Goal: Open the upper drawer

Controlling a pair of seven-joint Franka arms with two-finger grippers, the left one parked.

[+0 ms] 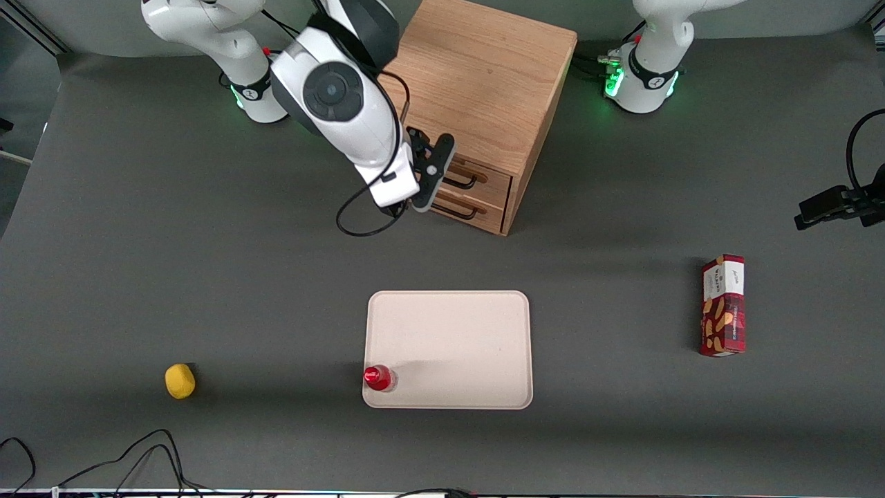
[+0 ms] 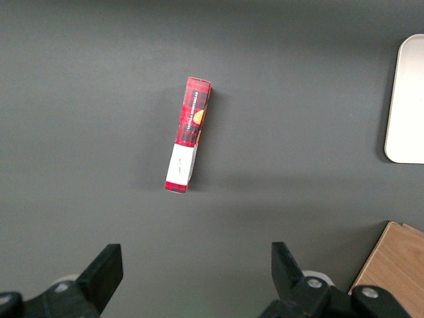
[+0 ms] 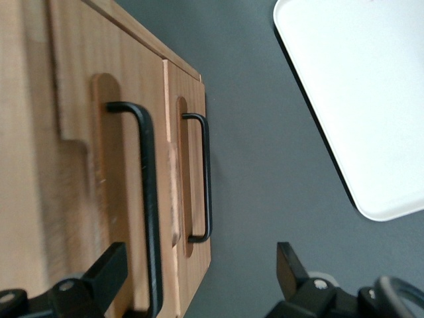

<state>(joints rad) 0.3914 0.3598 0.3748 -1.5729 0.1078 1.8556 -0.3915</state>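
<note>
The light oak cabinet [image 1: 484,76] stands at the back middle of the table. Its upper drawer [image 1: 492,181] looks shut, with its black wire handle [image 1: 462,182] on the front. The matching lower drawer [image 1: 484,211] sits beneath it. My right gripper [image 1: 435,173] hangs open right in front of the drawer fronts. In the right wrist view the gripper [image 3: 199,268] is open, and the upper drawer's handle [image 3: 150,199] runs between the fingers, close to one fingertip [image 3: 109,268]. The lower drawer's handle [image 3: 207,179] lies nearer the table.
A beige tray [image 1: 449,332] lies nearer the front camera than the cabinet, with a red-capped bottle [image 1: 379,377] at its corner. A yellow object [image 1: 180,381] lies toward the working arm's end. A red snack box [image 1: 723,305] lies toward the parked arm's end.
</note>
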